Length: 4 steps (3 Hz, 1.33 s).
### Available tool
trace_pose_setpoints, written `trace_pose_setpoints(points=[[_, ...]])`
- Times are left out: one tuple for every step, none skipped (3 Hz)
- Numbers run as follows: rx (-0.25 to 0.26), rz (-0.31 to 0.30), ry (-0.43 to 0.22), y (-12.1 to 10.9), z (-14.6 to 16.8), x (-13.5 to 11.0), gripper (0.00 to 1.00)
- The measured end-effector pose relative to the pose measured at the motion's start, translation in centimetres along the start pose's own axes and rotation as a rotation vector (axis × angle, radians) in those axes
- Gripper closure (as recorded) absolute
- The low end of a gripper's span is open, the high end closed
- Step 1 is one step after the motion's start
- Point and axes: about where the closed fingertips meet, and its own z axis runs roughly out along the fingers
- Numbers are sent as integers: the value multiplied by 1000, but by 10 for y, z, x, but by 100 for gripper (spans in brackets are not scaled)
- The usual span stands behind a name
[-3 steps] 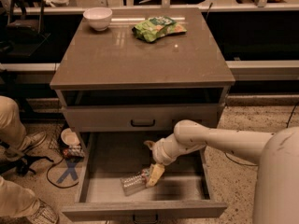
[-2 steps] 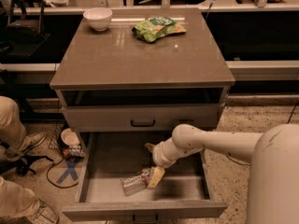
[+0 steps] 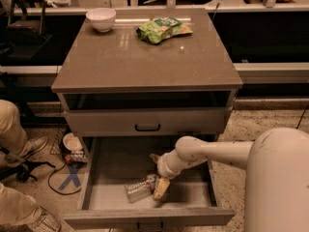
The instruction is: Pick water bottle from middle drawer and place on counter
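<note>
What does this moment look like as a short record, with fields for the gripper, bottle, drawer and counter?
gripper: gripper is down inside the middle drawer, at the right end of the water bottle
water bottle: water bottle lies on its side on the drawer floor, near the front
middle drawer: middle drawer is pulled open
counter: counter holds a white bowl and a green snack bag, both at the back
task state: bottle not yet on the counter
</note>
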Motion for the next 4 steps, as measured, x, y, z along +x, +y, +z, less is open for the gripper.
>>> trace_pose_setpoints(points=[[-1,5,-13,2,10,10,18],[7,25,-22,6,13,18,50],[48,41,-27,9,-3,21,73],[188,33,-79,23,-69,7,100]])
